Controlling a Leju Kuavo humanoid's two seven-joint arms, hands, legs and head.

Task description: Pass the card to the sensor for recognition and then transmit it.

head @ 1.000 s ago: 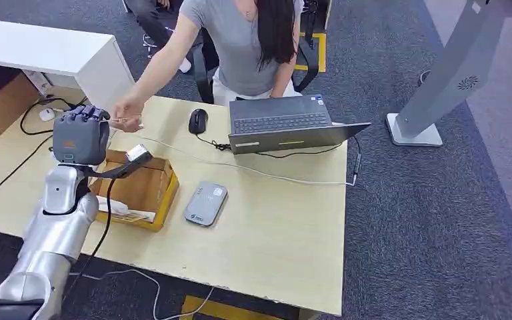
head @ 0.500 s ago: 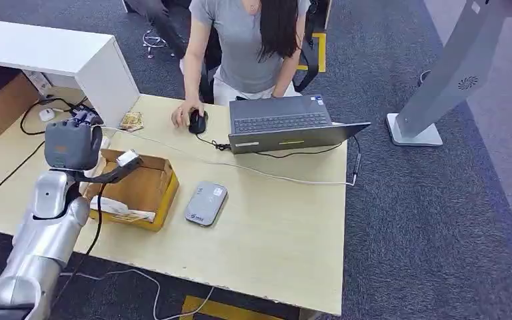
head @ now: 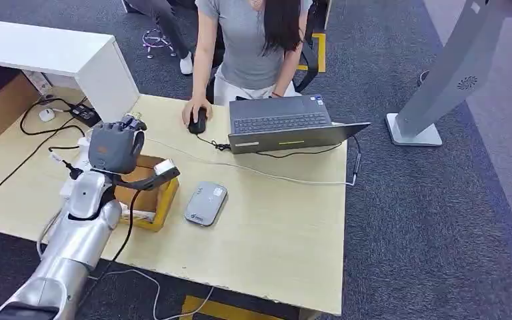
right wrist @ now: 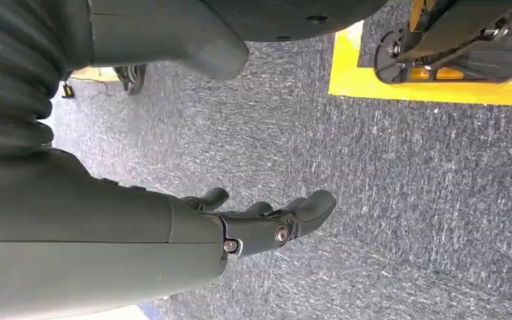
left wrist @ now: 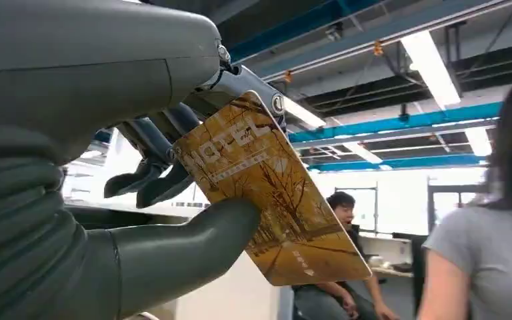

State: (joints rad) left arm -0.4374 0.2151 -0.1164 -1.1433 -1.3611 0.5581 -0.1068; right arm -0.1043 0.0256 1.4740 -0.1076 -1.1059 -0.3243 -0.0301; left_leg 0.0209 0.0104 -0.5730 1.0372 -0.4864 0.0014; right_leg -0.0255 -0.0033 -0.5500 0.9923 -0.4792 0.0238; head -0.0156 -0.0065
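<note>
A: Since half a second back, we see the left hand (head: 114, 145) has swung from the table's far-left corner toward the middle, now above the cardboard box (head: 148, 195). The person's hand (head: 195, 111) stays on the mouse (head: 199, 121).

B: Agreed. In the left wrist view the thumb (left wrist: 193, 243) and fingers pinch a golden card (left wrist: 273, 193) printed "HOTEL"; the card juts out past the fingertips.

A: Surroundings: grey sensor pad (head: 206, 203) lies at three o'clock of the box, just beside it. A white cable (head: 253, 171) runs across the table (head: 273, 240) between the pad and the open laptop (head: 287, 124) at one o'clock.

B: Box contents: a white paper strip along the near wall; the arm hides the rest.

A: Right hand (right wrist: 267, 220) hangs over grey carpet (right wrist: 407, 200), fingers loosely apart, holding nothing.
</note>
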